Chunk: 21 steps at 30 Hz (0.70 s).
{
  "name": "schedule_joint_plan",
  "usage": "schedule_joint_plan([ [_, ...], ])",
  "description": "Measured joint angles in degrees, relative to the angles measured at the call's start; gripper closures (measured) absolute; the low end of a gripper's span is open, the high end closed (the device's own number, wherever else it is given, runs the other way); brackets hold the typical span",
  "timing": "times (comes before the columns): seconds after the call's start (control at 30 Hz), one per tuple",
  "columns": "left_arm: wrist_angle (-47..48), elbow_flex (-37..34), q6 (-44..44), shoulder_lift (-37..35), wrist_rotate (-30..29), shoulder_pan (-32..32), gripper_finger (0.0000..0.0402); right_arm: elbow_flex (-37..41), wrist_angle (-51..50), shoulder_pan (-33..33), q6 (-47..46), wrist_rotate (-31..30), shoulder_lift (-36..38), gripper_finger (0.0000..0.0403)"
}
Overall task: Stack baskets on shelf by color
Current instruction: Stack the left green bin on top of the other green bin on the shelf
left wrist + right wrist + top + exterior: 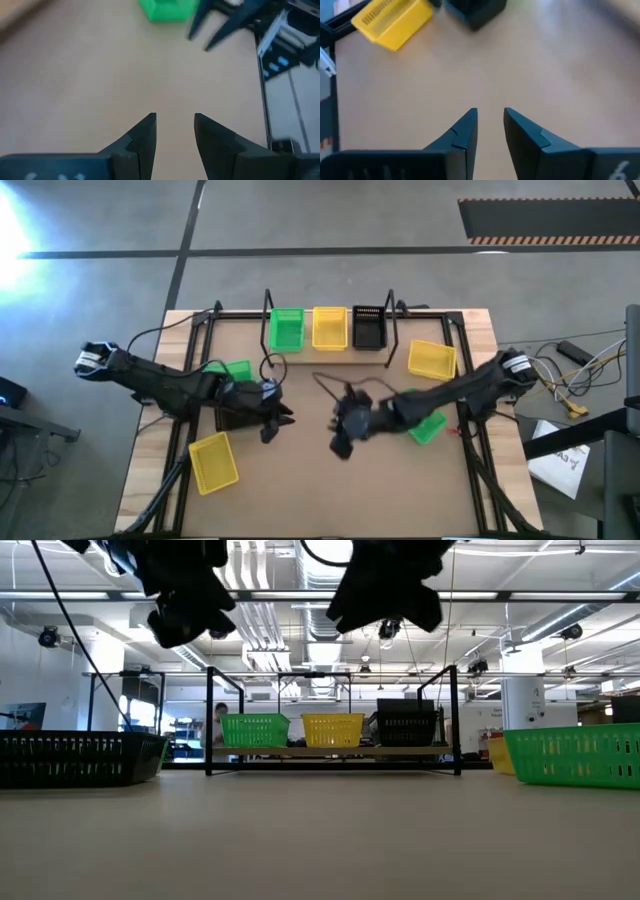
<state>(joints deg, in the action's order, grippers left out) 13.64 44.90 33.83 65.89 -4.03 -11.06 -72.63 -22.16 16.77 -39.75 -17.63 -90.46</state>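
High view: shelf [330,352] at 12 o'clock on the table [300,490]. It carries three baskets in a row: green basket [286,329], yellow basket [329,327], black basket [368,328]. Loose on the table: yellow basket at 2 o'clock [432,359], green basket at 3 o'clock [428,427] partly under the right arm, another green basket at 10 o'clock [237,370] with a black basket [236,416] just below it, both partly under the left arm, and a yellow basket at 8 o'clock [213,462]. Left gripper [272,423] sits left of centre, right gripper [345,438] right of centre, near each other, neither holding anything.

Low view: both grippers hang above the tabletop, clear of it. The shelf stands straight ahead with the green, yellow and black baskets side by side. A black basket [80,758] is at the 9 o'clock edge, a green basket [575,756] at the 3 o'clock edge.

Left wrist view: left gripper [175,131] released, fingers apart over bare table, nothing between them. A green basket [167,9] lies ahead beside the other arm's fingers.

Right wrist view: right gripper [490,126] released, narrow gap, empty. A yellow basket [392,20] and a black basket [475,10] lie ahead.
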Motion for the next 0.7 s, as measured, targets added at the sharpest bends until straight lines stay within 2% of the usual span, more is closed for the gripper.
schedule_joint_plan([
  [0.1, 2.25, 0.24, -4.26, 0.38, 7.24, 2.1, 0.0285, 0.07, -1.18, 4.16, -7.09, -0.37, -1.38, 0.0328],
  [0.17, 10.37, 2.2, -4.41, 0.83, 8.86, 3.0, 0.0285, 0.07, -3.14, 6.77, -10.36, -0.36, -1.57, 0.0335],
  [0.3, 35.85, 7.54, 7.77, 3.22, 0.94, 4.74, 0.0285, 0.07, -7.81, 10.99, -13.74, -1.04, -1.81, 0.0347],
  [0.4, 46.17, 9.2, 13.23, 4.51, -5.46, 5.56, 0.0285, 0.07, -10.25, 12.42, -14.15, -4.64, -1.81, 0.0352],
  [0.53, 47.22, 8.71, 19.13, 4.79, -8.46, 9.29, 0.0285, 0.07, -12.23, 12.6, -11.26, -8.87, -1.77, 0.0355],
  [0.7, 47.27, 8.52, 24.19, 4.3, -8.64, 15.95, 0.0258, 0.07, -12.23, 12.23, -7.19, -9.42, -1.48, 0.0354],
])
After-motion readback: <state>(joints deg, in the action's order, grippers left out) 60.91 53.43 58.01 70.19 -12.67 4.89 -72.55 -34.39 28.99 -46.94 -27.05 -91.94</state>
